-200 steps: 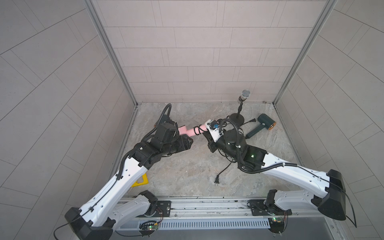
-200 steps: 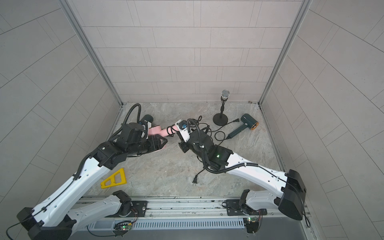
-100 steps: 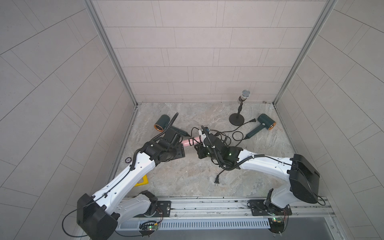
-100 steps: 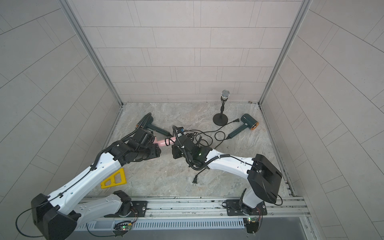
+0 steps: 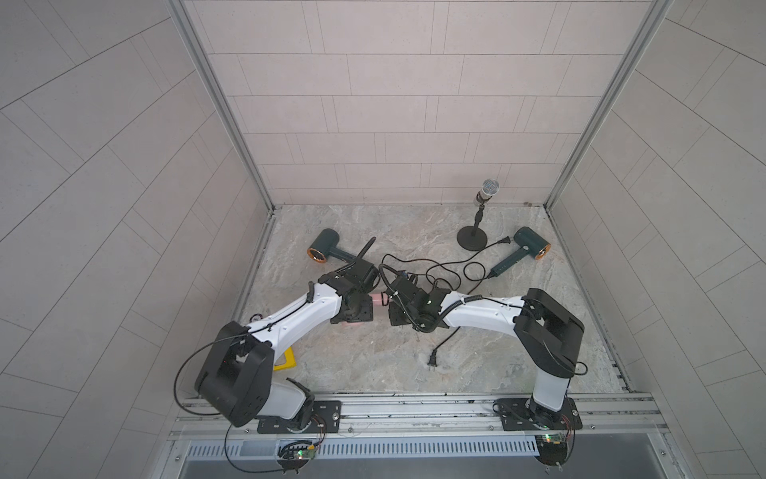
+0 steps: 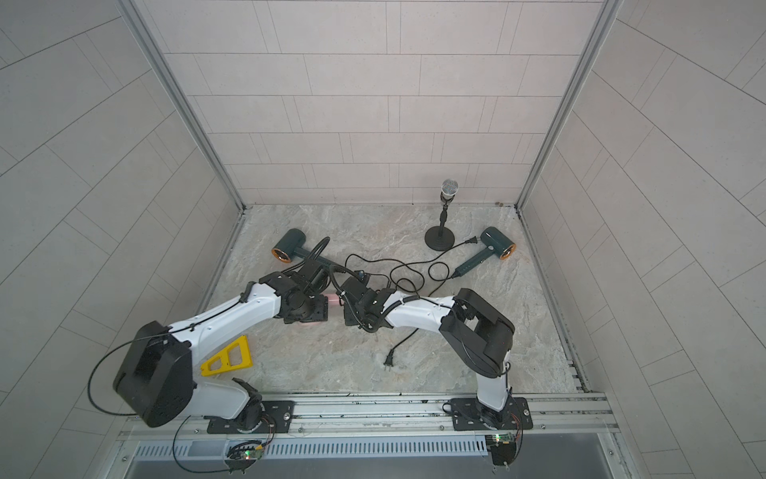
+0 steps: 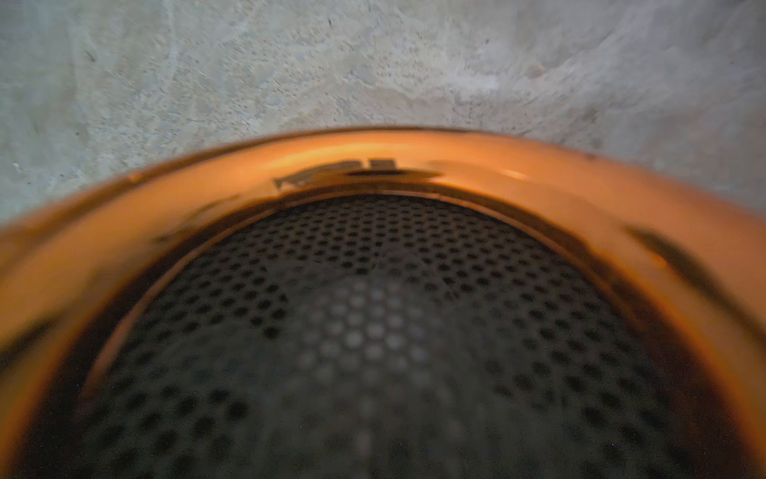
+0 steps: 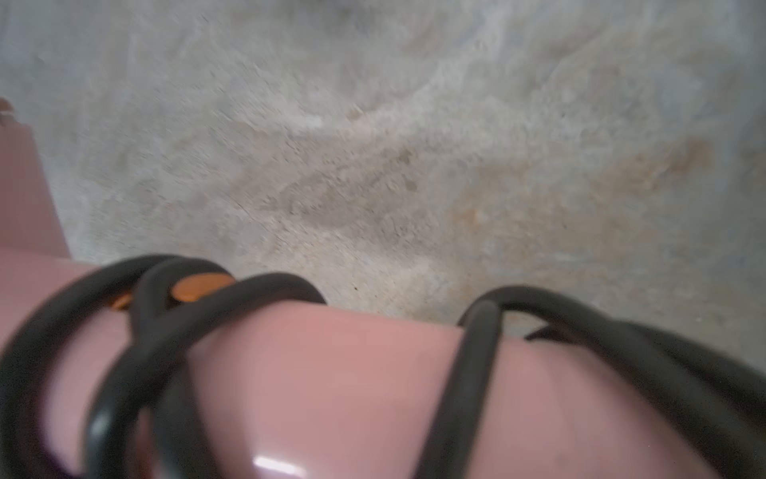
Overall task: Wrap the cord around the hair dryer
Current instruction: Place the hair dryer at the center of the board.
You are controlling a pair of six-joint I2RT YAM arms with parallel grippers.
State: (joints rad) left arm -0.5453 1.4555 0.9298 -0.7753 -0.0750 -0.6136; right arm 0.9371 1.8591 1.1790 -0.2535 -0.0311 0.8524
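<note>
A pink hair dryer (image 5: pixel 378 298) hangs low over the marble floor between my two grippers in both top views. My left gripper (image 5: pixel 357 307) is shut on its head end. The left wrist view is filled by the dryer's copper rim (image 7: pixel 373 153) and black mesh (image 7: pixel 373 331). My right gripper (image 5: pixel 398 309) is shut on the pink handle (image 8: pixel 331 394). The black cord (image 8: pixel 476 373) loops several times around that handle. The cord's loose end trails to a plug (image 5: pixel 433 364) on the floor. No fingers show in either wrist view.
A dark green hair dryer (image 5: pixel 325 249) lies at the back left and another (image 5: pixel 530 244) at the back right, their cords (image 5: pixel 439 265) looping behind my grippers. A microphone on a round stand (image 5: pixel 472 238) stands at the back. A yellow triangle (image 6: pixel 228 361) lies front left. Tiled walls enclose three sides.
Both arms have come down from a raised pose to just above the floor, still holding the pink dryer between them. The left green dryer is now uncovered.
</note>
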